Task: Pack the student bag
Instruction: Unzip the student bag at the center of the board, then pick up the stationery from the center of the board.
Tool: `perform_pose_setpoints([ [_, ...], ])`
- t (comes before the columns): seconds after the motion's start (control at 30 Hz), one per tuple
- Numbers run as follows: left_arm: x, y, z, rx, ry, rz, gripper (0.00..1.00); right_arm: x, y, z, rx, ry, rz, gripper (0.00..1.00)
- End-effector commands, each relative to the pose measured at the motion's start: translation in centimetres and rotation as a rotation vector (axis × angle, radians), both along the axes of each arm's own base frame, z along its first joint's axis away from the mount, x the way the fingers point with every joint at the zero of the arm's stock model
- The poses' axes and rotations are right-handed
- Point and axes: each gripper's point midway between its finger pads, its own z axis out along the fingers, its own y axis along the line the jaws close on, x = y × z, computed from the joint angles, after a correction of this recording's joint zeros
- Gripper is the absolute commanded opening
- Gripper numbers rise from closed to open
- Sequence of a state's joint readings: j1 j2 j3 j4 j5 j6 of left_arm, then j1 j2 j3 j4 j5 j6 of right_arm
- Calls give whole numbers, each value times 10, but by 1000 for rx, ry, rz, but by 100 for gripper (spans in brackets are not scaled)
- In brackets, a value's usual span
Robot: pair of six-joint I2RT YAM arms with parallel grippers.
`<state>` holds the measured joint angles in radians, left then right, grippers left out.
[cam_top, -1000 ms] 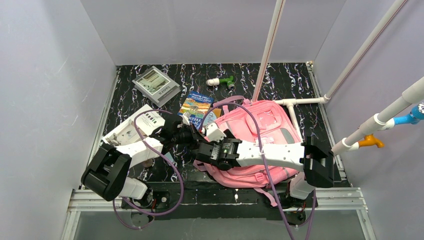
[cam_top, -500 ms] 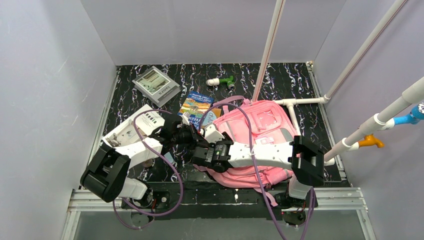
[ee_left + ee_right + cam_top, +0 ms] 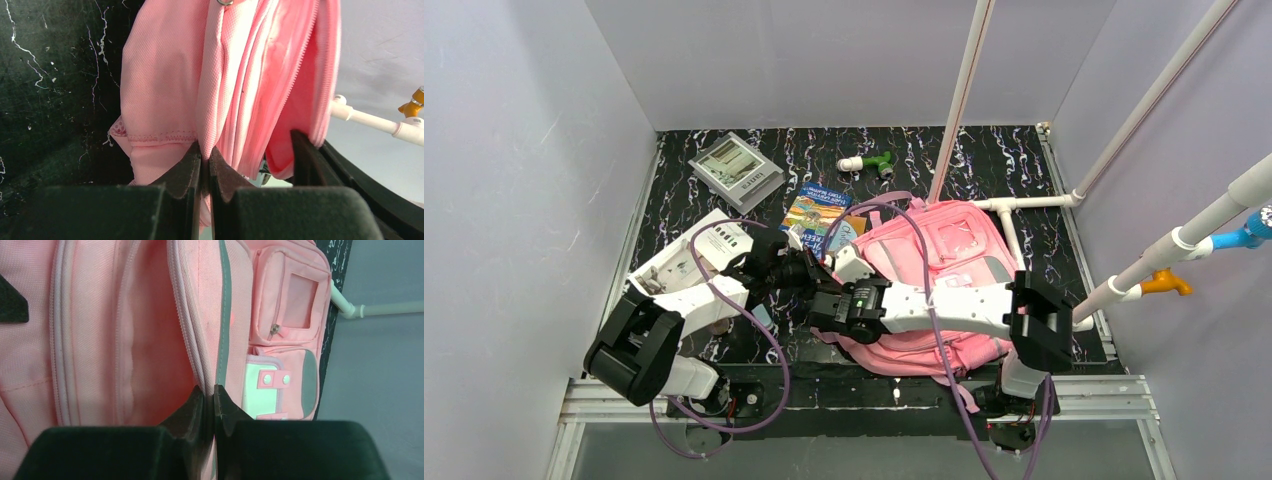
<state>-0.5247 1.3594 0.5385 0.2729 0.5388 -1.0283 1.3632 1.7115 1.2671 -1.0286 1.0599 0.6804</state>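
The right arm has swung its elbow left since a second ago, while both grippers hold their place. The student bag lies centre-right on the black table with its pockets up and its long axis running lower left to upper right. The left gripper and right gripper each pinch pink fabric by its zip. From above, the arms hide the bag's left end.

Top view high overhead, looking down, both wrist views close against the student bag
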Motion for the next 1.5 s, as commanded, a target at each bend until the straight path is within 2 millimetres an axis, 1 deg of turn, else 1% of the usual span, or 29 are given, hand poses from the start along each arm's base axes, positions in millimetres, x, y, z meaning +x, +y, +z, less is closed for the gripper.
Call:
perform_pose_setpoints([
  [0.0,-1,-2,13,-23,-12,-32,0,9,-32,67,-13,-114,-6,1],
  [0.03,-2,-1,11,-22,-3,-30,0,9,-33,74,14,-121,3,1],
  [0.1,-2,-2,9,-23,12,-28,0,11,-37,82,54,-132,19,1],
  [0.2,-2,-3,13,-35,14,-30,0,12,-35,80,120,-105,35,1],
  [0.23,0,-5,17,-42,2,-38,0,12,-33,78,141,-95,37,1],
  [0.27,0,-7,24,-54,-7,-48,2,11,-32,78,158,-93,38,1],
  [0.37,3,-6,39,-64,-40,-36,35,12,-32,81,185,-102,38,1],
  [0.4,3,-5,44,-64,-52,-31,41,12,-31,82,200,-103,42,1],
  [0.53,2,0,54,-40,-80,-28,61,11,-25,88,282,-97,62,1],
  [0.6,1,7,56,25,-92,-34,70,11,-23,88,320,-92,68,1],
  [0.63,-1,14,56,75,-98,-38,74,11,-22,87,335,-90,69,1],
  [0.67,-3,22,60,122,-123,-37,77,11,-21,85,344,-85,70,1],
  [0.7,-4,31,64,173,-152,-34,82,11,-21,84,344,-81,70,1],
  [0.73,-5,42,65,234,-173,-29,87,11,-21,82,344,-78,69,1],
  [0.77,-3,55,68,306,-207,-14,89,11,-21,80,342,-74,70,1],
  [0.83,-8,83,67,444,-194,39,90,11,-20,78,337,-71,70,1],
  [0.87,-17,102,62,531,-143,79,90,11,-20,77,336,-69,71,1],
  [0.97,-31,149,55,719,-29,256,89,11,-18,75,331,-64,74,1],
  [1.03,-40,166,50,774,31,344,89,12,-17,74,331,-62,78,1],
  [1.17,-46,187,37,864,94,451,85,12,-13,74,340,-58,91,1],
  [1.23,-46,193,39,904,115,478,84,13,-12,74,333,-58,91,1],
  [1.3,-48,201,39,959,163,515,85,13,-13,75,325,-58,89,1],
  [1.33,-49,203,37,977,185,531,85,13,-13,76,327,-61,87,1],
  [1.4,-47,200,31,981,219,549,85,14,-13,78,339,-65,86,1],
  [1.47,-43,195,25,976,242,554,81,14,-12,80,352,-70,87,1],
])
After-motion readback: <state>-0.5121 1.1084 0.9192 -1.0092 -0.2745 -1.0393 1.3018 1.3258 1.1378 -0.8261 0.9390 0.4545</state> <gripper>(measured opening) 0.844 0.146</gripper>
